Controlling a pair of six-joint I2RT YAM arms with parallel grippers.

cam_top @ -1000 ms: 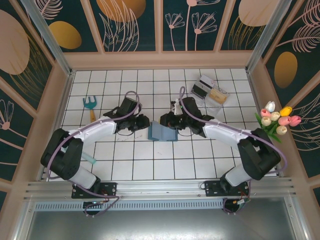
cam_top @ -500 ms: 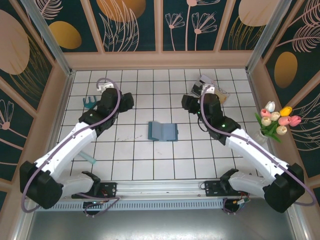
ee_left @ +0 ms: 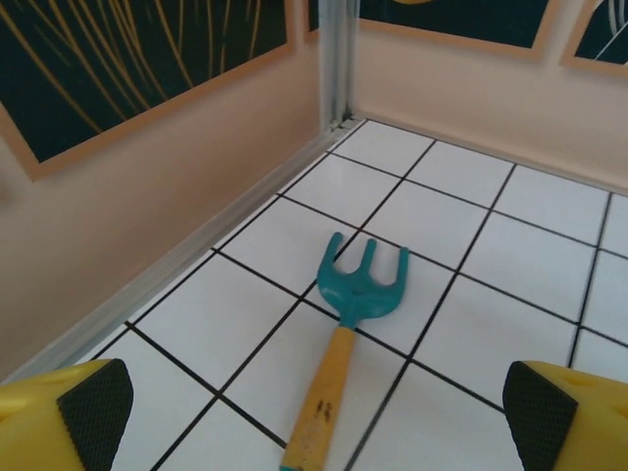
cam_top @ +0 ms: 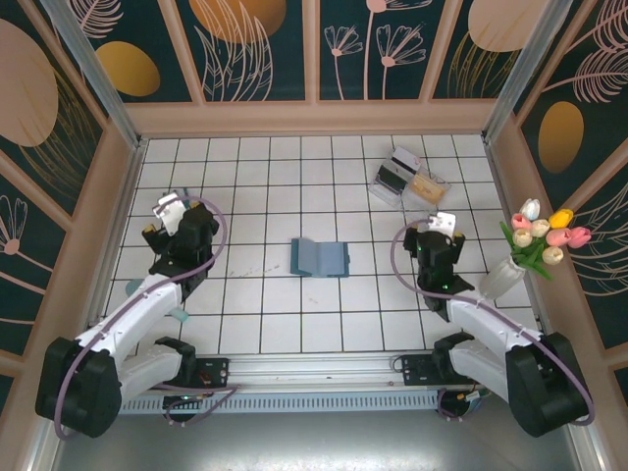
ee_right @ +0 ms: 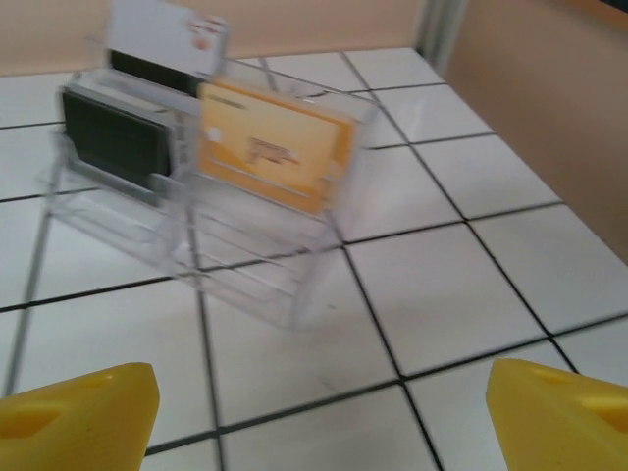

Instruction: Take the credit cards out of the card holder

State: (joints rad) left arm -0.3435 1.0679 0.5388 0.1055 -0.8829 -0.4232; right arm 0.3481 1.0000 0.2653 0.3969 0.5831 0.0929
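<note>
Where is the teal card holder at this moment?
In the top view, the card holder lies at the middle of the tiled table, with the clear tray farther back on the right.

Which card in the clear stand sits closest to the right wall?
The yellow-orange card; the dark grey card and the white card behind it sit in the other half of the clear stand, farther from the right wall.

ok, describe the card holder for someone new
Start at the white tiled table, dead centre. The card holder lies there alone. It is a soft blue folding wallet, unlike the clear plastic tray at the far right.
</note>
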